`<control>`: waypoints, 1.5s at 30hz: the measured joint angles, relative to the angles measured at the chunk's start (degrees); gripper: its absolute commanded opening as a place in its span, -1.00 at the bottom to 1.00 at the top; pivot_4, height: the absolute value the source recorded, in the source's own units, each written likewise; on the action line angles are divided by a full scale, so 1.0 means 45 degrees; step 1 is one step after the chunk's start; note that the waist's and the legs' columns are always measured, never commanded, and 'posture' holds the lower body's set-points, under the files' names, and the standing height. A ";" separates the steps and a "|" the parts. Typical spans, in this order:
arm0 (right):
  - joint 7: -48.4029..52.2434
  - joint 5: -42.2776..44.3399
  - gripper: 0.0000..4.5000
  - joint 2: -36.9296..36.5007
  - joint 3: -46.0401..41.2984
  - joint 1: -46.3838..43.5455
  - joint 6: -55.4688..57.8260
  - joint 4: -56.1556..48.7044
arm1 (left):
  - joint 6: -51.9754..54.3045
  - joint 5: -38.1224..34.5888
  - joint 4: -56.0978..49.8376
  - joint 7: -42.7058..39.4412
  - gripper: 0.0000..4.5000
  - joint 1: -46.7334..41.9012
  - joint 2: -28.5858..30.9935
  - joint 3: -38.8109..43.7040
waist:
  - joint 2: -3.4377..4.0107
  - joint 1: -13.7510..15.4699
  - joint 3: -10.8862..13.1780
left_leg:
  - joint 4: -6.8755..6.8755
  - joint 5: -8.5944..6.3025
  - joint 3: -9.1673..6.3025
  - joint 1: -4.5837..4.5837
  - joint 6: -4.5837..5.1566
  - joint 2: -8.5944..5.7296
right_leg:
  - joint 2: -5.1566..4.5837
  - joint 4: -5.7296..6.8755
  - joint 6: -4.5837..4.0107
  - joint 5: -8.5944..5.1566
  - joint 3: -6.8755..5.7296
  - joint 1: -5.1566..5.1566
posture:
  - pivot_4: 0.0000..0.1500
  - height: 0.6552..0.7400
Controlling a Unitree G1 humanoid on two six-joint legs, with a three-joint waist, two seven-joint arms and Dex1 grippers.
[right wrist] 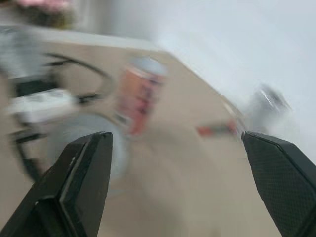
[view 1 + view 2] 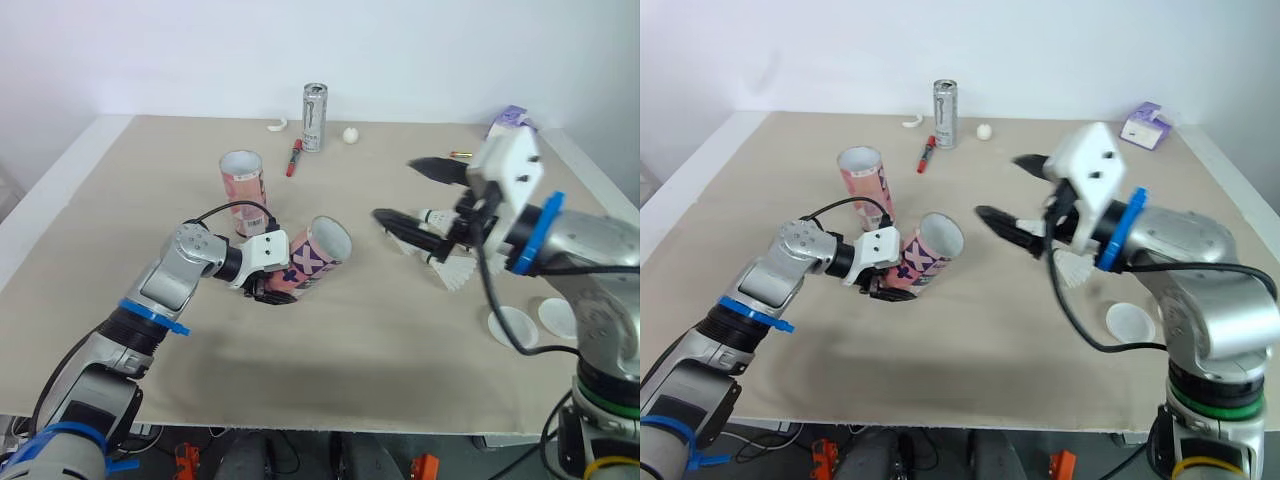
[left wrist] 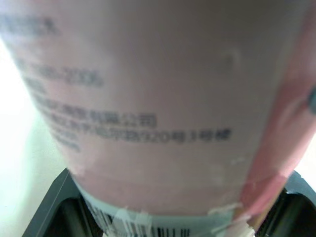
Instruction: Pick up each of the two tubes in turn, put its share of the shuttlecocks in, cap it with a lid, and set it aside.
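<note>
R claw [image 2: 398, 190] is raised over the table [image 2: 350, 360], fingers spread wide, holding nothing. L claw [image 2: 270, 293] is clamped on the base of the tilted tube [image 2: 318, 252], mouth facing R claw but well apart. Step: tube's up, loading due. Next, probably: R claw drops to the shuttlecocks [image 2: 455, 272] beneath, pinches one, feeds it into the mouth. 2nd tube [image 2: 242, 183] stands upright behind. Lids [image 2: 512, 326] lie by R arm.

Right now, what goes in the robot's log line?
left gripper: shut on tilted tube | right gripper: open, empty | second tube: upright | shuttlecocks: on table | lids: on table
</note>
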 measured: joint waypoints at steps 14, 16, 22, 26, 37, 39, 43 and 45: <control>-0.1444 0.0100 0.99 0.1661 -0.2098 0.5523 -0.0651 0.1645 | -0.0183 0.0162 0.0334 -0.0185 0.42 -0.0202 -0.0350 -0.0236 | 0.0009 -0.0004 -0.0002 | 0.0013 0.0027 0.0027 0.0057 0.0038 0.0025 | 0.0073 0.0013 0.0060 0.0015 0.0031 0.0021 | 1.00 1.00; -0.1505 0.0139 0.99 0.1678 -0.1811 0.5331 -0.0723 0.2085 | -0.0158 0.0217 0.0334 -0.0172 0.42 -0.0246 -0.0481 -0.0269 | 0.0009 -0.0003 -0.0002 | 0.0016 0.0029 0.0024 0.0056 0.0037 0.0036 | 0.0087 0.0012 0.0051 0.0020 0.0029 0.0020 | 1.00 1.00; -0.1730 0.0119 0.99 0.1733 -0.0927 0.4572 -0.1020 0.3591 | -0.0119 0.0247 0.0313 -0.0162 0.42 -0.0292 -0.0748 -0.0357 | 0.0010 -0.0010 -0.0002 | 0.0015 0.0028 0.0029 0.0049 0.0036 0.0048 | 0.0102 0.0013 0.0039 0.0016 0.0037 0.0008 | 1.00 1.00; -0.2021 0.0128 0.99 0.1922 -0.0693 0.3950 -0.1183 0.4212 | -0.0108 0.0248 0.0293 -0.0139 0.42 -0.0291 -0.0773 -0.0359 | 0.0010 -0.0006 -0.0002 | 0.0015 0.0029 0.0026 0.0048 0.0037 0.0048 | 0.0101 0.0013 0.0039 0.0016 0.0032 0.0010 | 1.00 1.00; -0.2636 0.0141 0.75 0.2141 -0.0296 0.2655 -0.1314 0.6093 | -0.0071 0.0255 0.0212 -0.0001 0.42 -0.0271 -0.0735 -0.0361 | 0.0010 -0.0010 -0.0002 | 0.0015 0.0028 0.0031 0.0041 0.0037 0.0048 | 0.0100 0.0012 0.0039 0.0017 0.0038 0.0005 | 1.00 1.00; -0.2806 0.0138 0.42 0.2217 -0.0271 0.2385 -0.1314 0.6380 | -0.0071 0.0255 0.0197 0.0025 0.42 -0.0271 -0.0749 -0.0364 | 0.0011 -0.0021 -0.0001 | 0.0015 0.0028 0.0039 0.0042 0.0037 0.0047 | 0.0099 0.0013 0.0042 0.0019 0.0045 0.0002 | 1.00 1.00; -0.2868 0.0111 -0.48 0.2216 -0.0199 0.2185 -0.1320 0.6560 | -0.0070 0.0253 0.0196 0.0068 0.42 -0.0266 -0.0748 -0.0364 | 0.0011 -0.0020 -0.0001 | 0.0013 0.0028 0.0033 0.0040 0.0037 0.0048 | 0.0100 0.0012 0.0040 0.0018 0.0040 0.0002 | 1.00 1.00; -0.2925 0.0113 -0.92 0.2217 -0.0199 0.2146 -0.1305 0.6564 | -0.0070 0.0253 0.0196 0.0096 0.42 -0.0265 -0.0748 -0.0364 | 0.0011 -0.0020 -0.0001 | 0.0013 0.0028 0.0036 0.0040 0.0037 0.0047 | 0.0098 0.0012 0.0040 0.0018 0.0042 0.0002 | 1.00 1.00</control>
